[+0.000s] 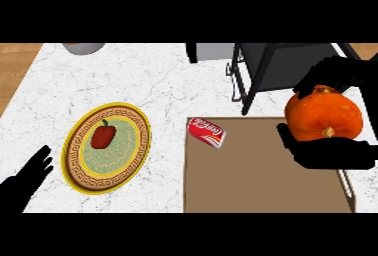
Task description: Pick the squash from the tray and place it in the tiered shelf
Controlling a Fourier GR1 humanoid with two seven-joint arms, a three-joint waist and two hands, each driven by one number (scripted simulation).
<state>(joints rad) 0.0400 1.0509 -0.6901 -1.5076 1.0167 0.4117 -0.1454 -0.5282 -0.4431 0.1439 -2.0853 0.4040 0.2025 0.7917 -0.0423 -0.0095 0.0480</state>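
- The squash (323, 116) is sitting in the right hand (332, 152), held above the right edge of the tray (258, 175) and just in front of the tiered shelf (284, 65).
- It is showing as a round, deep-orange body with faint lengthwise ribs, a small pale stem spot facing the viewer low on its front.
- The right hand is wrapping round it — thumb and palm lying under the lower front, fingers (332, 72) curling over the top and back. The hand is clamped on the squash.
- The tray is lying flat on the counter (148, 80), brown and rectangular; a red can (207, 132) is resting on its side at the tray's upper left corner.
- The shelf is standing behind the tray, dark-framed, its upper surface partly hidden by the fingers.
- A yellow-rimmed plate (107, 148) is sitting well to the left of the tray — a red pepper (103, 136) is lying on it.
- The left hand (29, 175) is resting at the lower left edge, fingers straight and apart, holding nothing.
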